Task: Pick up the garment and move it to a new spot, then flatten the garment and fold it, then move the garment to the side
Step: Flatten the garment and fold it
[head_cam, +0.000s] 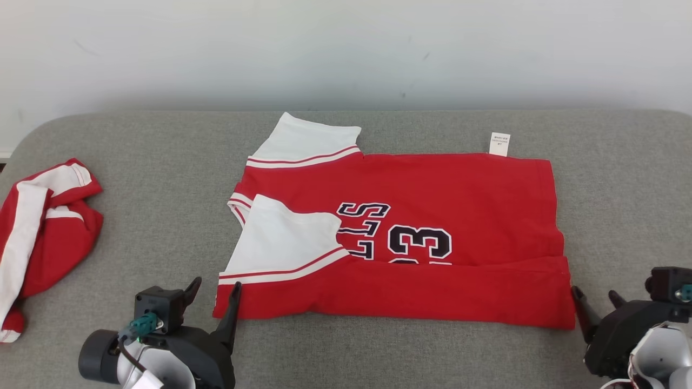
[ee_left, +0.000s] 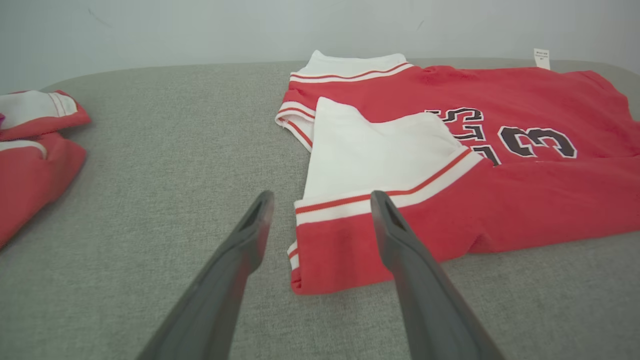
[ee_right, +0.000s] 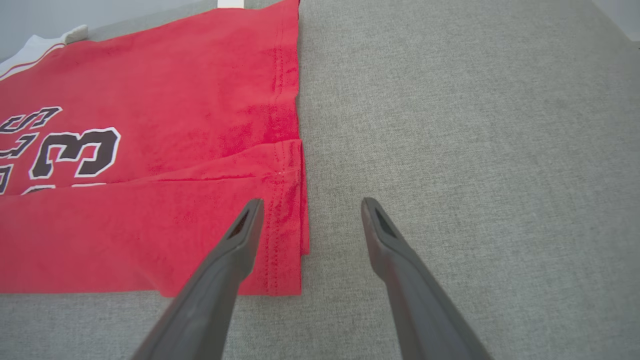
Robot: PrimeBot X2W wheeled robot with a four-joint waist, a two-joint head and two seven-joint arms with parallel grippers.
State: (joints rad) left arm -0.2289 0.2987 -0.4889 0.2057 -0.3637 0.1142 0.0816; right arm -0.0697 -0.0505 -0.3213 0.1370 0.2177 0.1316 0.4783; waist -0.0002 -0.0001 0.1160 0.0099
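Left gripper [head_cam: 215, 285] sits low at the jersey's near left corner, its two long dark tapered fingers spread wide with nothing between them. In its wrist view one finger overlaps the red hem and the other stands over bare grey weave. I cannot tell whether either one touches. Right gripper [head_cam: 594, 294] is just off the near right corner, also splayed and empty, with one finger over the double-stitched side hem and one over the table.

The garment [head_cam: 443, 189], a soft, slightly fuzzy red knit jersey, lies flat mid-table with its sleeves to the robot's left. Its near long edge is folded up as a straight band. The white sleeves carry red-and-white striped trim, and the near one is folded in as a blunt wedge.

The table [head_cam: 162, 162] is coarse woven grey cloth with rounded far corners.

The dark, white-outlined lettering is partly covered by the sleeve, and the fold slices off more print below the "3". A small white label [head_cam: 499, 144] pokes out past the far edge, its print too small to read. At far left a second red-and-white garment [head_cam: 48, 237] lies crumpled, cut off by the frame.
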